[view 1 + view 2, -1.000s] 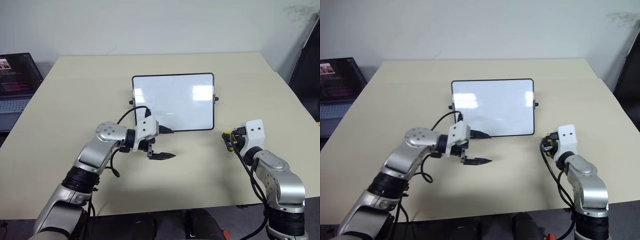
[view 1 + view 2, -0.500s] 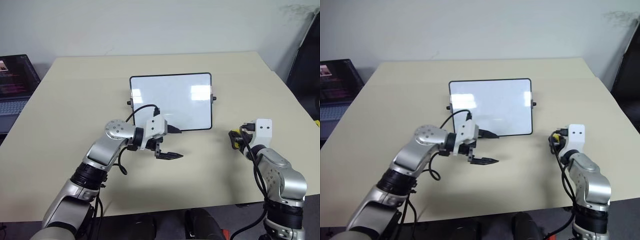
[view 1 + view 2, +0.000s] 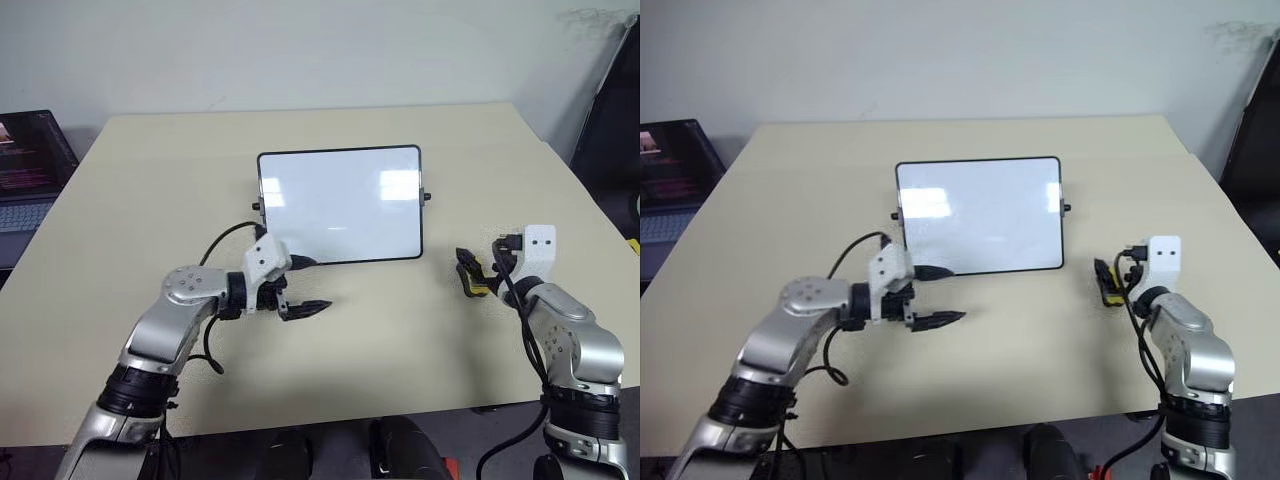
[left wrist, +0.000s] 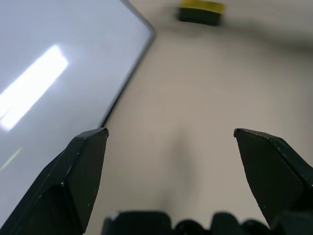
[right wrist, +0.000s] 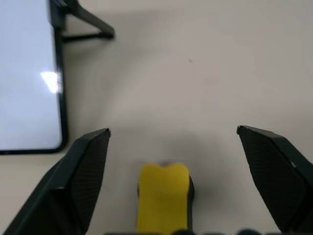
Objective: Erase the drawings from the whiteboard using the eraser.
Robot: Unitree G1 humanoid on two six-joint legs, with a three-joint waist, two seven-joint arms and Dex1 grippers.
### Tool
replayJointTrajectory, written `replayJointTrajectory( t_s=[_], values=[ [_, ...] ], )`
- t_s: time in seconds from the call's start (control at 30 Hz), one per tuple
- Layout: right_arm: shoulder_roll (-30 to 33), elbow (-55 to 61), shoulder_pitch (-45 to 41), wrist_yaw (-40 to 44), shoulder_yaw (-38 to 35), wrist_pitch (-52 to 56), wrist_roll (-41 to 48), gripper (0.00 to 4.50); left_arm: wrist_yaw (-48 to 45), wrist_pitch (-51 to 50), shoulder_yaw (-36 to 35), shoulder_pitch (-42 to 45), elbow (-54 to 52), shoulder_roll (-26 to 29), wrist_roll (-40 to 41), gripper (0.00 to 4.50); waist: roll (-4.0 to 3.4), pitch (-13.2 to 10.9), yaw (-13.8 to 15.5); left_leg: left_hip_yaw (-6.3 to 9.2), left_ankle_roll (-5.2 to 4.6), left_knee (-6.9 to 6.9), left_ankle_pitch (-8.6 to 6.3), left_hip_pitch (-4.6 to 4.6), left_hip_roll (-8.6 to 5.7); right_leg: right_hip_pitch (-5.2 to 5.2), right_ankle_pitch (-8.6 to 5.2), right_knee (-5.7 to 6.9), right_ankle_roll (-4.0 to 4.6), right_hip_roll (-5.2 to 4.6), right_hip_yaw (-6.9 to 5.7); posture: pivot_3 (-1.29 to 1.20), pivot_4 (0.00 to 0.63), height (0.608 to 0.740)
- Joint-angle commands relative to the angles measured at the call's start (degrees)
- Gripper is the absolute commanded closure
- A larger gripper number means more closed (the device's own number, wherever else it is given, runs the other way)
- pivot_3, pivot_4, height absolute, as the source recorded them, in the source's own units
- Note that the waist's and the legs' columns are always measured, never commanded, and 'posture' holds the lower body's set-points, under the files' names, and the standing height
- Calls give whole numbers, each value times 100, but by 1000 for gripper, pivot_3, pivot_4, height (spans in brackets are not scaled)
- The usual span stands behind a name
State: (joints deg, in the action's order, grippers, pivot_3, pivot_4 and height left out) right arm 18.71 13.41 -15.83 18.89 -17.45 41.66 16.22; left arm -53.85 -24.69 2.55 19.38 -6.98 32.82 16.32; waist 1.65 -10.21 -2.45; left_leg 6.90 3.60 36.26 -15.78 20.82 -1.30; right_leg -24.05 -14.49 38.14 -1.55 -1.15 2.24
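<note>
The whiteboard (image 3: 340, 205) stands in the middle of the table, black-framed, its face plain white with glare. The drawings are out of view. My left gripper (image 3: 308, 286) hovers open just off the board's near left corner, with nothing between its fingers. The yellow eraser (image 5: 164, 196), with its dark underside, lies on the table to the right of the board. My right gripper (image 5: 172, 130) stands wide open around it, with the fingers apart from its sides. The left wrist view catches the eraser (image 4: 200, 11) far off, past the board's edge.
A laptop (image 3: 25, 160) with a lit screen sits beyond the table's left edge. A dark upright object (image 3: 612, 110) stands past the right edge. The board has small black knobs (image 3: 427, 197) on its short sides. Bare tabletop (image 3: 390, 330) lies between the two grippers.
My right gripper has opened and let go of the eraser, which now lies on the table. My left gripper has drawn back to the left, staying open.
</note>
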Motion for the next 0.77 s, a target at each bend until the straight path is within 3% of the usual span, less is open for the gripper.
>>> replayJointTrajectory(
  t_s=[0.03,0.2,0.33,0.53,0.77],
  values=[
    [-19,454,332,76,-235,-754,151,23,1072,85,-498,-226,-316,-319,-136,0,2,1,34,1,0,1,0,-1,0,2,0,-2,0,-2,0,0,150,740],
    [-747,1130,1429,-339,-60,-2199,-119,23,2410,601,-1033,-672,-518,-835,-508,0,-2,6,76,5,1,4,0,1,1,3,1,-1,-2,-13,5,0,150,740],
    [-908,1271,2236,-212,-141,-2871,-71,23,3322,767,-1181,-1012,-752,-1240,-835,0,-3,7,82,-4,3,14,0,-1,-4,5,8,-3,-12,-17,9,0,150,740],
    [-979,1644,3427,202,396,-3194,44,23,4043,674,-1160,-1543,-1073,-1665,-1019,0,-7,11,68,-4,2,21,-2,-58,2,67,-8,-14,-42,-12,10,0,150,740],
    [-615,1312,3226,331,353,-3146,195,23,4430,648,-1038,-2038,-1289,-2024,-1135,0,-6,13,61,-25,2,27,-2,-96,1,109,-3,-13,-52,0,23,0,150,740]
  ],
)
